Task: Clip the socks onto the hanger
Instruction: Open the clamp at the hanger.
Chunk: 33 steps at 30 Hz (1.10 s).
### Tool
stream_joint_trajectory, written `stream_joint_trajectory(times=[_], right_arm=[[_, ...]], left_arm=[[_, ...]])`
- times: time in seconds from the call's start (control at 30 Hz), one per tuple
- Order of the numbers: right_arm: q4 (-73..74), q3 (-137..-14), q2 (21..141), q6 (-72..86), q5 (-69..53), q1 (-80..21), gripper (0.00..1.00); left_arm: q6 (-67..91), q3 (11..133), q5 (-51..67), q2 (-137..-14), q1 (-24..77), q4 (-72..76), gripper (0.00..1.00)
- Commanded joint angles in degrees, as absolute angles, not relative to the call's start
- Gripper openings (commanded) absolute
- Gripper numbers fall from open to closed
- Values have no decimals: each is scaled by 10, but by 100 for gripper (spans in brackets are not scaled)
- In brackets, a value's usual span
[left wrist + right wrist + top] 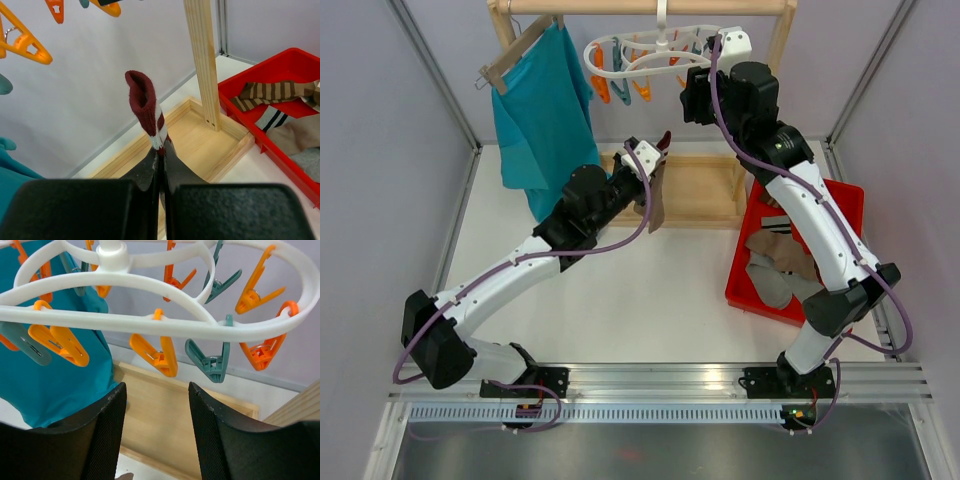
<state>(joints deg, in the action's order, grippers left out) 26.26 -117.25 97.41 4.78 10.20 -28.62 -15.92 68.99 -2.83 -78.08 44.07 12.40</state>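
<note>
The top view is showing the white hanger [650,52] hooked over the rack's rail [620,6], with spare socks [775,266] lying in a red bin [848,195] on the desk [620,290]. Left wrist: the left pincer [161,150] is pinching a sock [142,100] between closed fingers, its maroon, white-striped end sticking up. Right wrist: the right pincer [156,395] is gaping wide, empty, just below the hanger's clips [159,357].

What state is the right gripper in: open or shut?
Open. The right gripper shows a gap between its fingers, nothing held, below the hanger.
</note>
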Motion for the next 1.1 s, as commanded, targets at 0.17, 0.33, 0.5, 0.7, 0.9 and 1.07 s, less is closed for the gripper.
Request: stream_joint_trajectory(times=[0.17,0.33,0.5,0.7,0.9,1.07], right_arm=[[208,-1190,993,20,98,-285,60],[196,-1199,1004,18,92,-285,63],[191,-1207,1009,13,104,-285,66],[177,-1212,1017,5,113,-286,66],[171,-1223,1030,4,110,-286,67],[164,-1225,1034,5,111,-287,67]], left_arm=[[-171,728,-14,-785,432,148,2],[-170,726,-10,-786,430,148,2],[-169,725,-6,-787,427,148,2],[-168,728,-4,-790,425,148,2],[-169,731,-3,-793,424,147,2],[-168,731,-3,-794,422,146,2]])
